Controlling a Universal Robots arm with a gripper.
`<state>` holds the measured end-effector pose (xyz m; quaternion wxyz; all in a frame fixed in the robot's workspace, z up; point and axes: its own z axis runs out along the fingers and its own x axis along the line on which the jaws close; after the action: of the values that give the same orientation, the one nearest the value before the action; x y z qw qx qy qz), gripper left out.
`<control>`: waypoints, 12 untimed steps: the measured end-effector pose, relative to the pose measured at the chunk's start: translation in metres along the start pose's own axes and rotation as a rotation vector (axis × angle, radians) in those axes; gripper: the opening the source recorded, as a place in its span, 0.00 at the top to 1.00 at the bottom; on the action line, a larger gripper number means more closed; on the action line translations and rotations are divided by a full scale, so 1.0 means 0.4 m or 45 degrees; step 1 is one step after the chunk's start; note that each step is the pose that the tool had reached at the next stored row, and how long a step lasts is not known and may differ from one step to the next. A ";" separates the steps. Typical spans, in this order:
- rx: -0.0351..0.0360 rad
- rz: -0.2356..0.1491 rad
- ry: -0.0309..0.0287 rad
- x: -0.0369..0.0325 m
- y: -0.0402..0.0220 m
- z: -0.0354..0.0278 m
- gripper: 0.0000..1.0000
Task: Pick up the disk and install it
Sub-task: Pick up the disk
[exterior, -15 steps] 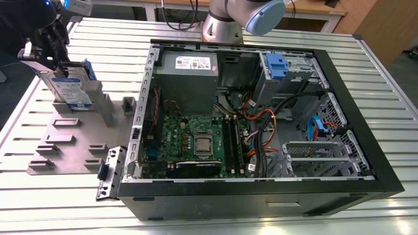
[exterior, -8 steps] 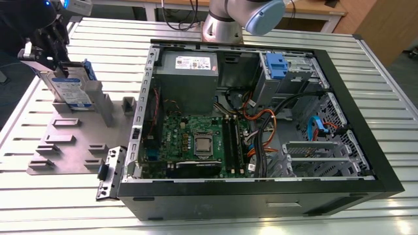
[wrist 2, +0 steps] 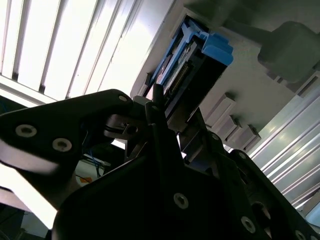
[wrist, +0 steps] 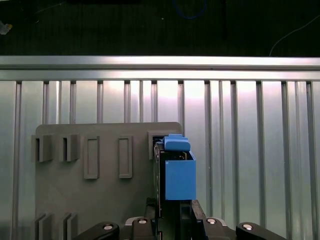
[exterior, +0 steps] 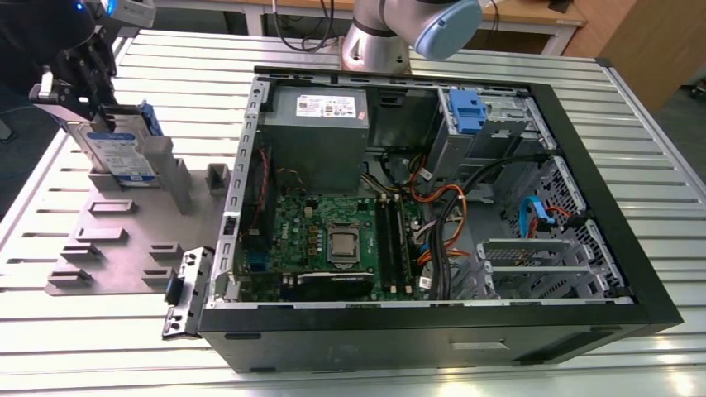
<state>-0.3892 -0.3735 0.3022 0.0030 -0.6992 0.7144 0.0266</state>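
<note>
The disk (exterior: 119, 153) stands on edge in a slot at the back of a grey holder plate (exterior: 121, 240), to the exterior view's left of the open computer case (exterior: 441, 335). Its silver face with a white-and-blue label and its blue carrier show. My gripper (exterior: 88, 112) is at the disk's upper end, one finger on each flat side, shut on it. In the first wrist view the disk (wrist: 177, 175) rises from between the fingers of the gripper (wrist: 172, 212). In the second wrist view the gripper (wrist 2: 175, 130) holds the near end of the disk (wrist 2: 192, 65).
The case lies on its side with the motherboard (exterior: 331, 240), cables, a grey power supply (exterior: 314, 124) and a metal drive cage with a blue latch (exterior: 469, 112) exposed. The arm's base (exterior: 381, 37) stands behind the case. The slatted metal table (exterior: 99, 331) surrounds the plate.
</note>
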 end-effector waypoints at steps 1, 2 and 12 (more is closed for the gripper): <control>-0.0001 0.000 0.0001 0.000 0.000 0.000 0.64; -0.0001 0.000 0.0001 0.000 0.000 0.000 0.64; 0.0000 0.000 0.0005 0.003 0.000 0.000 0.64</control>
<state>-0.3892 -0.3748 0.3022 0.0029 -0.6993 0.7144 0.0265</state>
